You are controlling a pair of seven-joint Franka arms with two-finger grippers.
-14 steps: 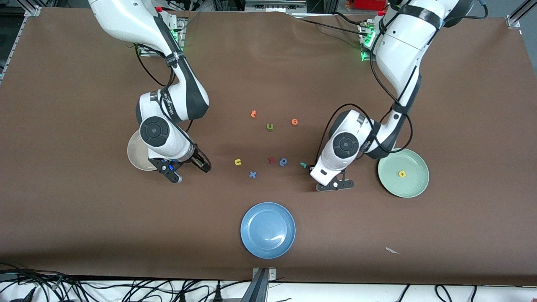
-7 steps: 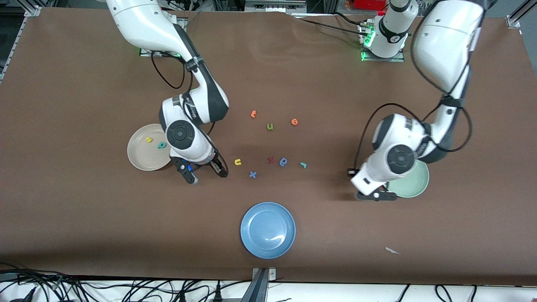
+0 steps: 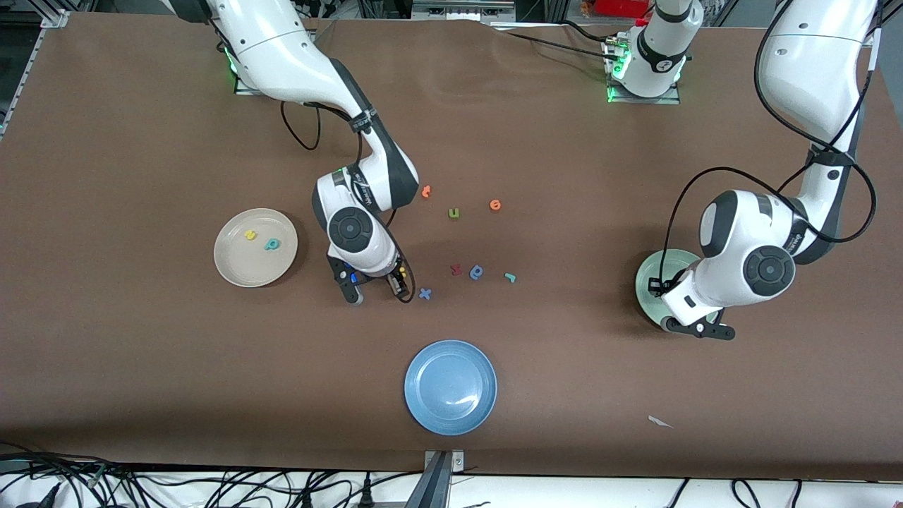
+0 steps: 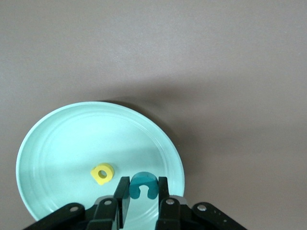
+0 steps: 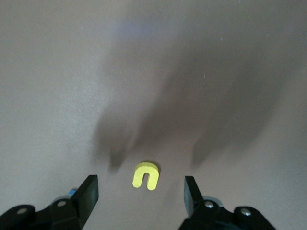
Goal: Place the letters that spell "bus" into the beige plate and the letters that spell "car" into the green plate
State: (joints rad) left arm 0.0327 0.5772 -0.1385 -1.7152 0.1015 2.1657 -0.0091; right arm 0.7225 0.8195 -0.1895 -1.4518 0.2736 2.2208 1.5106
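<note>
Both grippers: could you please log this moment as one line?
left gripper: holds teal c over green plate | right gripper: open over yellow u

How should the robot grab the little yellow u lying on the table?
From straight above. The yellow u lies flat on the table, so only its thin outer edges offer a hold: one finger on each outer side of its two legs. The right hand is open, with a finger on each side of it.

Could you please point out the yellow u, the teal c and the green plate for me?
yellow u [image 5: 146, 175]: right wrist view, on its curved bend.
teal c [image 4: 142, 184]: left wrist view, on its curved back, between the fingers.
green plate [image 4: 57, 143]: left wrist view, on bare inner floor.
</note>
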